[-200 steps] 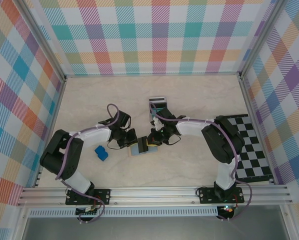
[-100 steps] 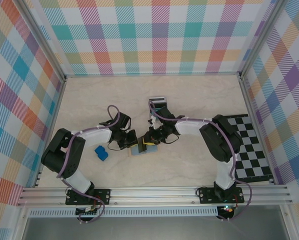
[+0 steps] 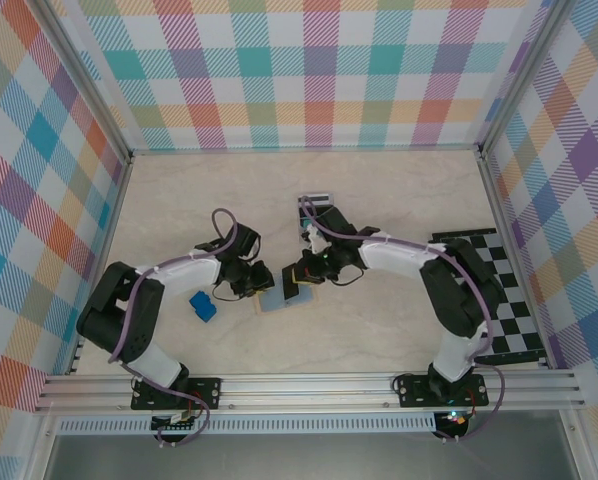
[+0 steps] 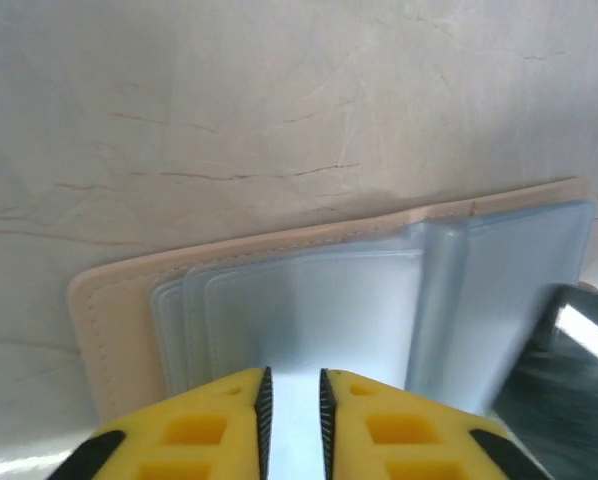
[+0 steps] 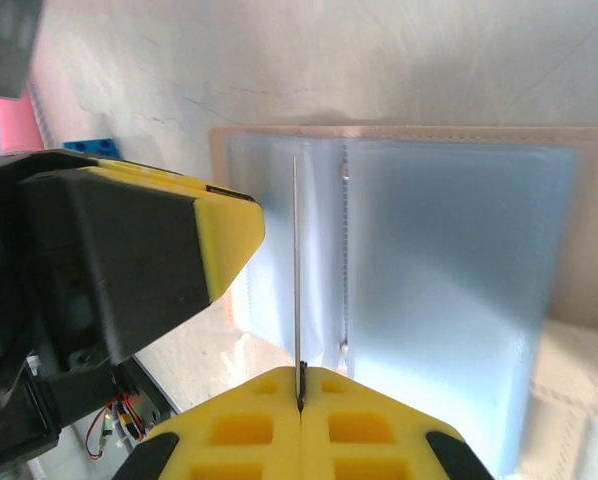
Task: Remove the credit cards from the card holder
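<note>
Got the card holder [image 3: 277, 300] lying open and flat about mid-table, tan rim around blue-grey plastic sleeves [image 5: 449, 250]. Can't really tell what's tucked inside those sleeves. Spotting one credit card [image 5: 297, 270] edge-on, standing upright over the holder just beside the fold, pinched tight in the right gripper [image 5: 301, 385]. No idea whether its far end is clear of the sleeve. Also seeing a small pile of cards [image 3: 316, 212] out on the table [image 3: 399, 190] just far of the holder, partly under the right arm's cable [image 3: 324, 232].

Plenty of bare table far and near of the holder. Tighter at the sides, with the left gripper [image 4: 292, 385] right at its left edge and the right one at its far right corner. Got a blue block [image 3: 202, 305] further left by the left arm, and a checkered mat [image 3: 499, 300] well off to the right by the wall.

Seeing the left fingers [image 4: 209, 420] a narrow slit apart over the near sleeve; can't tell if touching it.
</note>
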Robot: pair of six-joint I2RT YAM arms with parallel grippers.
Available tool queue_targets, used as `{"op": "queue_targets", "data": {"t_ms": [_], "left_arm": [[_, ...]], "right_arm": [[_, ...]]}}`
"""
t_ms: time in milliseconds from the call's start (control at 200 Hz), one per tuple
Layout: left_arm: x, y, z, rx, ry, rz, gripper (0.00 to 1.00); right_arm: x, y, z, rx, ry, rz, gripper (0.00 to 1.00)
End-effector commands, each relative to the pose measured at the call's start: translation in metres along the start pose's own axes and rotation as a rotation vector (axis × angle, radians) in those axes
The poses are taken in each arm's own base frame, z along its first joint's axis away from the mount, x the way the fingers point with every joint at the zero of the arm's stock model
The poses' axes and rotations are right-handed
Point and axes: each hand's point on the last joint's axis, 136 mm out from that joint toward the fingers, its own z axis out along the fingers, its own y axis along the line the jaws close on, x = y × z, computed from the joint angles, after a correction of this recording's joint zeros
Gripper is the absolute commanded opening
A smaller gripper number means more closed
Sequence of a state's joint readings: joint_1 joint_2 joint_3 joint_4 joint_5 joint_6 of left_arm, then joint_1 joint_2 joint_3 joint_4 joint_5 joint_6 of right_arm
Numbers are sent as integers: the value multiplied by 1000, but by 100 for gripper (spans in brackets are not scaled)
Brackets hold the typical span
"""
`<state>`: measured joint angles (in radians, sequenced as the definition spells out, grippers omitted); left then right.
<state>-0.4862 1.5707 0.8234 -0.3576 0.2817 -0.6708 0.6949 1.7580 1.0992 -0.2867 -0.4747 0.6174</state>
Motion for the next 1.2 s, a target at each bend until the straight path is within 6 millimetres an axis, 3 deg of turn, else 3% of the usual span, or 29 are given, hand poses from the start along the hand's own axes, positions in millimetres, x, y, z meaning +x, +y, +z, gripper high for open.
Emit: {"op": "queue_targets", "data": {"t_ms": [0,190,435,725,865,1195], "left_arm": [[-9,2,-26,-36,-49,23,25],[-21,4,-63,-32,-137,20,41],[-29,33,-106,-106,-275,26,76],[-24,48,-116,-107,-329,39,92],[-24,45,-111,-88,-315,44,97],[-27,31,-105,-16,-294,68,100]], "right_arm": [[2,-5,-27,93,-43,-58,0],[-20,1,-70,229,-178,-217,0],[-76,31,-122,314,-373,-572,0],[-137,37,-153,356,-450,-878,0],[-156,29,-152,316,-397,-967,0],[-173,-10,-114,307,-196,-1231,0]]}}
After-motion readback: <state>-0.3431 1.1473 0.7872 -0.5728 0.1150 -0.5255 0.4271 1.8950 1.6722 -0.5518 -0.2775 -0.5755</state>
